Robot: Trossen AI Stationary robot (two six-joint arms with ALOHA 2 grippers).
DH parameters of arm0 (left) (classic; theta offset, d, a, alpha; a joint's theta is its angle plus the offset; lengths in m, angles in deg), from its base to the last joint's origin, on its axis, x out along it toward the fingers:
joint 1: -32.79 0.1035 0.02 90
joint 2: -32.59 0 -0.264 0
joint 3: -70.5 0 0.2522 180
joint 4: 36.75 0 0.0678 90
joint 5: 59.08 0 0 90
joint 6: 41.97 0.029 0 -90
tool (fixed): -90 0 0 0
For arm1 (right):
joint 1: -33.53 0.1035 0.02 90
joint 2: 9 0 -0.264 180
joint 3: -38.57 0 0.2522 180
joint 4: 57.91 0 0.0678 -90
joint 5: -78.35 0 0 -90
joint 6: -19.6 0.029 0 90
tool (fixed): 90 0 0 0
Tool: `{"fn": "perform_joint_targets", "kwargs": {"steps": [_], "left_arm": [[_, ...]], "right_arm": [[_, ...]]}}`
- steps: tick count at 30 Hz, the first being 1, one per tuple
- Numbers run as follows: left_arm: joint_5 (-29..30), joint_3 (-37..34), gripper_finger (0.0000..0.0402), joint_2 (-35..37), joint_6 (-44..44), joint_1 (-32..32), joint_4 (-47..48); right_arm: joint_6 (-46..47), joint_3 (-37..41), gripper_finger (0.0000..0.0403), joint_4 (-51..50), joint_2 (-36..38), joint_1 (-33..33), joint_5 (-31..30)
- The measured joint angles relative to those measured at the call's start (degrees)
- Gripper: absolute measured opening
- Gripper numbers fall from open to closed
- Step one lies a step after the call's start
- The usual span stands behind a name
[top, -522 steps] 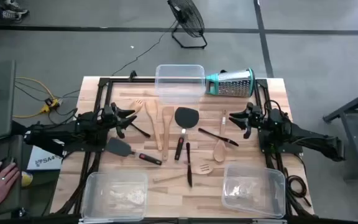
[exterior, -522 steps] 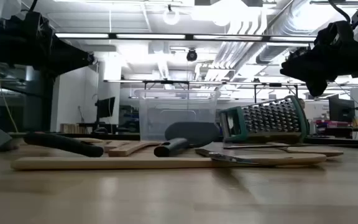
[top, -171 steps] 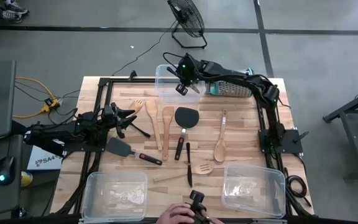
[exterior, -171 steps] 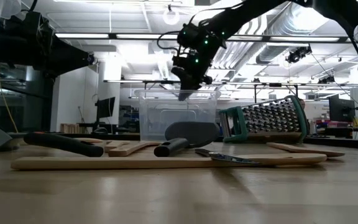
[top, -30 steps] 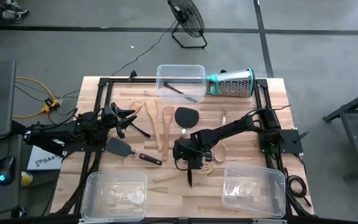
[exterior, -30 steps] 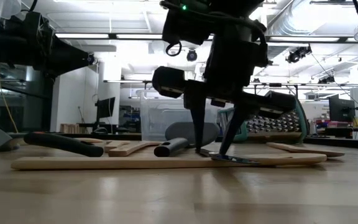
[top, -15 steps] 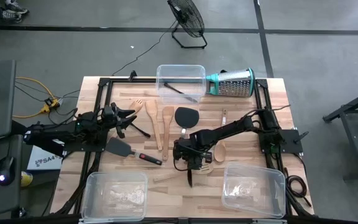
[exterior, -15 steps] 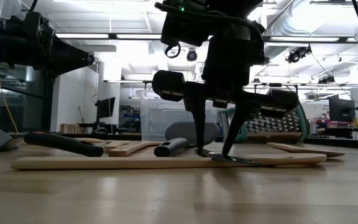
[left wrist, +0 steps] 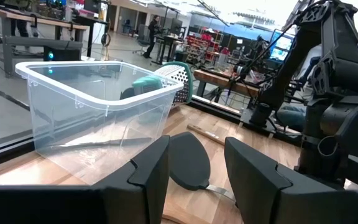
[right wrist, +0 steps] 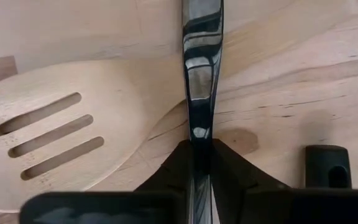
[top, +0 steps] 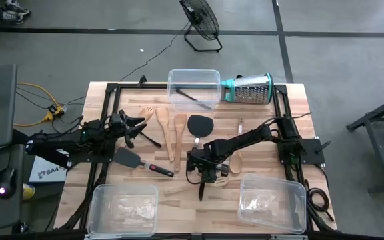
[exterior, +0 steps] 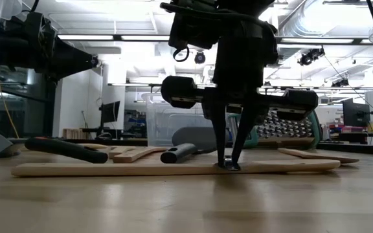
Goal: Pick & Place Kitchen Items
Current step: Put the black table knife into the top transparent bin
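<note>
Now the right gripper (exterior: 228,163) has just closed: its fingers, spread a moment ago, are clamped on the thin black tool (right wrist: 201,74), which lies flat on the tabletop toward the middle of the near edge, beside the slotted wooden spatula (right wrist: 55,146). Judged from this, the grasp is made and the lift is next. Reaching in from the right edge, the right arm is bent low, its fingers pointing straight down. Meanwhile the left gripper (left wrist: 194,171) waits near the left edge, fingers apart and holding nothing, facing the clear plastic bin (left wrist: 98,106).
</note>
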Motion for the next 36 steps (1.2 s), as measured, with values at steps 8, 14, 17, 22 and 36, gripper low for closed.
{"fn": "perform_joint_targets", "kwargs": {"steps": [8, 14, 17, 22, 36], "left_arm": [[0.00, 0.00, 0.0152, -0.02, 0.01, 0.00, 0.00], [0.00, 0.00, 0.0152, -0.02, -0.01, 0.00, 0.00], [0.00, 0.00, 0.0152, -0.01, 0.00, 0.00, 0.00], [0.00, 0.00, 0.0152, -0.02, 0.01, 0.00, 0.00], [0.02, 0.00, 0.0152, -0.02, 0.00, 0.00, 0.00]], "right_arm": [[4.97, 0.00, 0.0029, 0.19, 0.00, 0.02, -0.26], [9.24, 0.00, 0.0029, 0.28, 0.00, 0.02, -0.31], [11.09, -0.50, 0.0029, -0.28, -0.07, 0.02, -0.60], [12.99, -1.89, 0.0029, -1.15, -0.37, 0.07, -0.77], [15.19, -5.38, 0.0029, -4.04, -0.63, 0.15, -2.04]]}}
